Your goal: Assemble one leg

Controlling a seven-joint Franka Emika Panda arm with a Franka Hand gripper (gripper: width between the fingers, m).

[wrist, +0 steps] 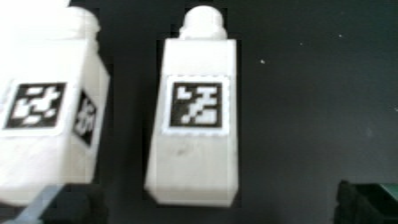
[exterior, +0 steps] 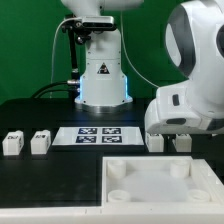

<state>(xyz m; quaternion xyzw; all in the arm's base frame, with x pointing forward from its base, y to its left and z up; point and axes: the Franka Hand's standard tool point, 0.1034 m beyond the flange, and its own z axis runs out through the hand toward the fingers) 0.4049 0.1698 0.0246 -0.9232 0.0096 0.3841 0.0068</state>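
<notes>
Exterior view, from the exterior view's left: first spare leg (exterior: 12,143) and second spare leg (exterior: 40,142) on the black bench (exterior: 40,180), well apart from everything else. The marker board (exterior: 100,135) is mid-frame, with the robot base (exterior: 100,65) behind it. At the exterior view's right a pair of legs (exterior: 155,141) sits under the arm (exterior: 190,85). The target is one of these, can't tell which from here. The rimmed square panel (exterior: 160,185) is lower right of frame, untouched.

Wrist view: the leg (wrist: 199,110) lies centred, tag up, with a neighbour leg (wrist: 45,100) just beside it across a narrow gap. The fingers (wrist: 54,207) are spread wide and hold nothing.

Risk: one dark tip lines up with the neighbour leg rather than the gap. A straight descent could land on it or knock it, skewing the grasp. The smooth plastic could also slip or twist on closing.

The bench is matte black and uncluttered. There are cables and a green wall behind the base.
</notes>
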